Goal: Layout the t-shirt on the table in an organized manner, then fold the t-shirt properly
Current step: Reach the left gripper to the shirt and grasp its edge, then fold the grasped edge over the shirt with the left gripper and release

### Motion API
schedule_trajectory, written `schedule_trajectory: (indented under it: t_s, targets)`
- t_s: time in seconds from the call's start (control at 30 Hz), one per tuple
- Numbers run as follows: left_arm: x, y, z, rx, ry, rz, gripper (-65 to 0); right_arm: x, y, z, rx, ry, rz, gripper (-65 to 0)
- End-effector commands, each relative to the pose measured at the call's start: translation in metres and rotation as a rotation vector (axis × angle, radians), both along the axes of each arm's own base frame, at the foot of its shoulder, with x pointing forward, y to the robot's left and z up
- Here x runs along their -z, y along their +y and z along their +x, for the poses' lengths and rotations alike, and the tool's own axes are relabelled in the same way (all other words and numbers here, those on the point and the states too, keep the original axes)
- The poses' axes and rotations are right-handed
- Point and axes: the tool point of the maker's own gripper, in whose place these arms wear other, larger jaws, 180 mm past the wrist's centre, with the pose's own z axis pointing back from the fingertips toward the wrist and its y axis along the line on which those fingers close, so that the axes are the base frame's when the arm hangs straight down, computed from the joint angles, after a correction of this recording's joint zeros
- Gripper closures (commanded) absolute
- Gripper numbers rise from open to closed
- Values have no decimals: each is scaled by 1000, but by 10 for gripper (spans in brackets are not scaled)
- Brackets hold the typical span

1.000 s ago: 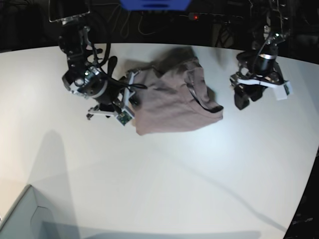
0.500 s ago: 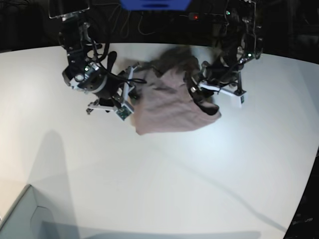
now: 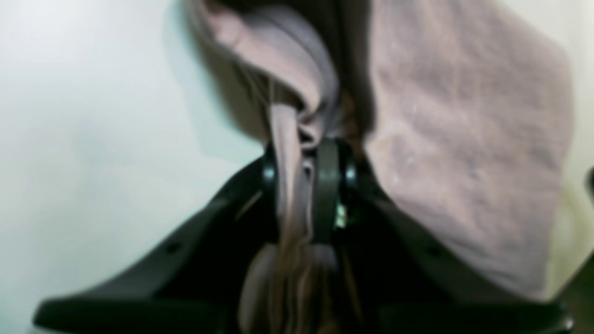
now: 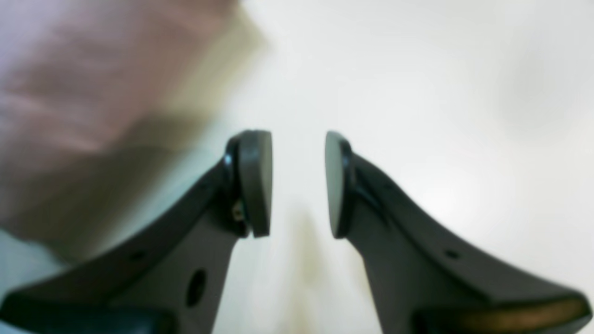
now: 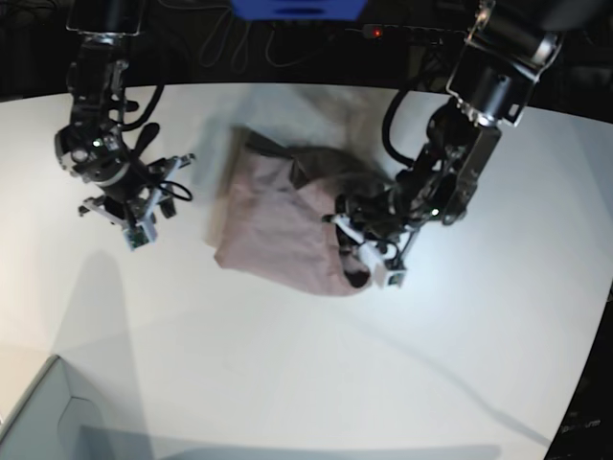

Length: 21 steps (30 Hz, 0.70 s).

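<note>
Shirt: I see the t-shirt (image 5: 287, 216) lying bunched and wrinkled on the table (image 5: 316, 364), toward the far middle, one dark fold across its top.

Left gripper: my left gripper (image 3: 306, 185) is clenched on a twisted rope of the shirt's cloth; the wrist view shows the cloth pinched between the two pads and trailing back into the palm (blurred, but the pinch is plain). In the base view it (image 5: 369, 244) sits at the shirt's near right edge, right where the cloth meets the table.

Right gripper: my right gripper (image 4: 297, 185) has its jaws parted with nothing between them, only bare table under the gap. In the base view it (image 5: 134, 216) stands well apart from the shirt, off to that view's left; the wrist view catches a blurred patch of shirt at the upper left.

Box: a pale grey-green box corner (image 5: 43, 412) shows at the near left edge of the base view; I cannot tell what is in it.

In the way: the left arm (image 5: 460, 144) reaches over the shirt's right side and hides that part of the cloth.

Behind: dark clutter and cables (image 5: 239, 48) beyond the table's far edge, a blue thing (image 5: 297, 8) at top centre.
</note>
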Motion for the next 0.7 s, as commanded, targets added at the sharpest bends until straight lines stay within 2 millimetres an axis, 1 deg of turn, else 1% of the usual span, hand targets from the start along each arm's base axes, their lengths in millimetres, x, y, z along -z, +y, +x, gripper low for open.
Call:
schedule_trajectory:
  t_s: [0.0, 0.07, 0.1, 0.17, 0.27, 0.33, 0.4, 0.47, 0.57, 0.6, 0.63, 0.67]
  targets:
    - [-4, -10, 9, 71, -10, 50, 0, -12, -2, 10, 10, -50, 10, -193]
    - [-14, -39, 19, 252, -59, 90, 0, -13, -16, 8, 49, -53, 4, -193]
    - [-17, -49, 23, 340, -80, 122, 0, -14, -24, 7, 74, -55, 0, -193]
    - [-28, -83, 27, 514, -131, 160, 0, -14, -39, 3, 115, -53, -6, -193]
    - [-33, -114, 33, 737, -234, 274, 0, -15, -58, -2, 169, -55, -15, -193]
    - [-32, -137, 30, 848, -309, 320, 0, -16, -72, -7, 211, -56, -22, -193]
    - [-40, -157, 36, 920, -414, 347, -1, -18, -86, -11, 252, -59, -28, -193]
    - [-47, -178, 33, 992, -496, 352, -1, -19, -95, -14, 281, -61, -33, -193]
    - [-51, -200, 24, 1087, -570, 354, -4, -19, -109, -21, 321, -54, -42, -193]
    - [-53, -205, 22, 1115, -594, 357, -17, -18, -112, -24, 335, -53, -41, -193]
    - [-54, -206, 21, 1137, -611, 365, -37, -15, -115, -30, 347, -41, -44, -193]
    - [-54, -206, 22, 1151, -625, 380, -68, -13, -116, -35, 349, -35, -45, -193]
